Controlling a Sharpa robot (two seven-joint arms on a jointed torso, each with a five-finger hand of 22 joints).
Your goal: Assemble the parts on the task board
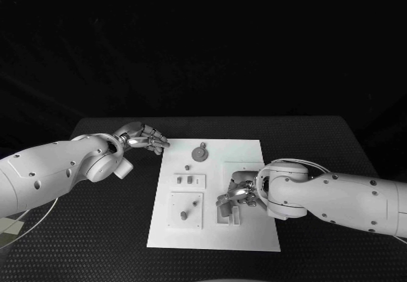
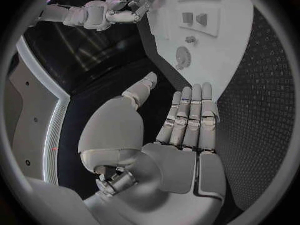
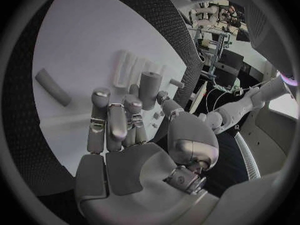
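The white task board (image 1: 254,154) lies mid-table with grey parts on it: a round disc part (image 1: 200,154), two small blocks (image 1: 180,179) and a peg (image 1: 184,215). My right hand (image 1: 240,195) is low over the board's right side. In the right wrist view its thumb and a fingertip (image 3: 133,92) pinch an upright grey cylinder (image 3: 149,89) beside raised ribs (image 3: 125,67). My left hand (image 1: 144,138) hovers off the board's far left corner, fingers (image 2: 190,112) straight, thumb apart, holding nothing. The left wrist view shows the disc part (image 2: 183,56) beyond them.
Another grey cylinder (image 3: 53,87) lies flat on the board near its edge. Black textured table (image 1: 102,235) surrounds the board on all sides. A white cable (image 1: 34,220) loops at the near left of the table.
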